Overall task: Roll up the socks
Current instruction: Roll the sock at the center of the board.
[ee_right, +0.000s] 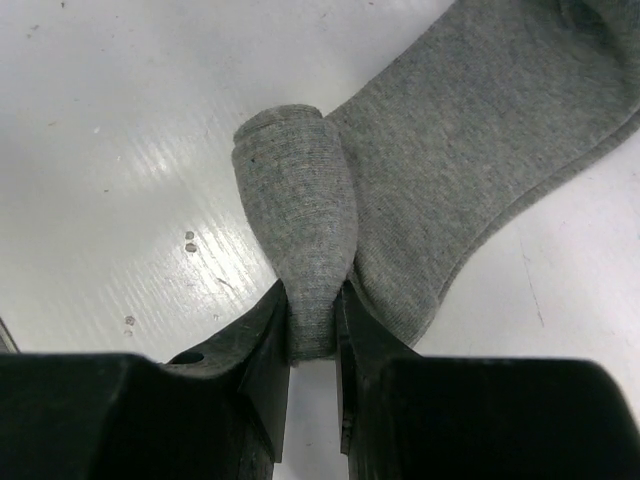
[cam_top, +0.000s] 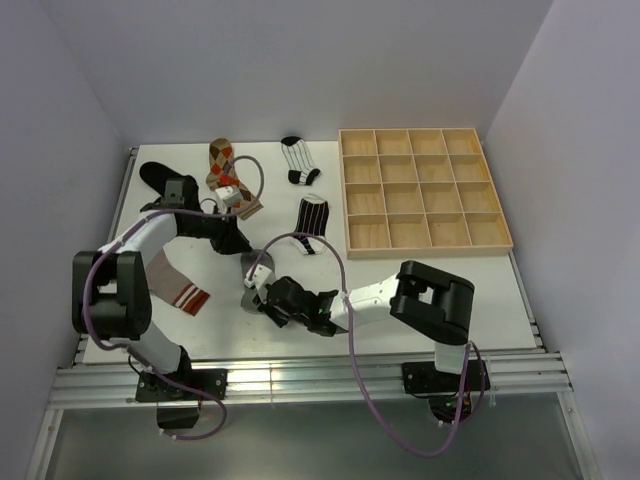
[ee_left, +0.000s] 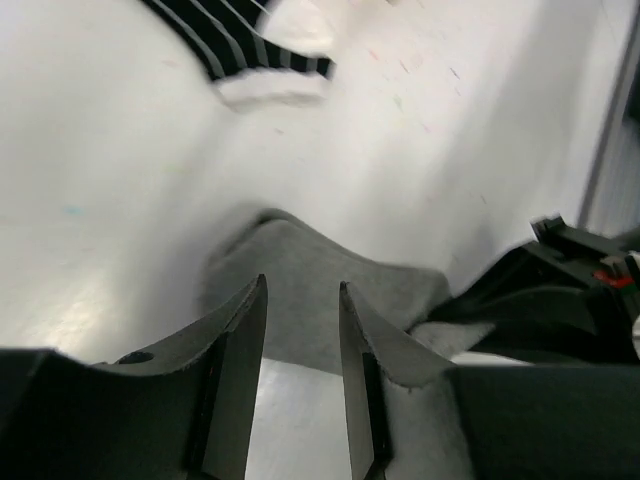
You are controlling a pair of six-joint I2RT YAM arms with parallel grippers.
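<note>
Well left of the wooden grid tray (cam_top: 430, 249), the left jaws stood open, parted over one edge of the grey sock (ee_right: 470, 140) on the worktop (cam_top: 480, 300). Nearer the tray, the right jaws gripped that sock's rolled end. A black white-striped sock (cam_top: 312, 215) lay just left of the tray, outside its compartments.

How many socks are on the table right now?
6: black sock far left; argyle sock beside it; two striped socks left of the tray; taupe sock near left; grey sock in the right gripper. More may be hidden.
</note>
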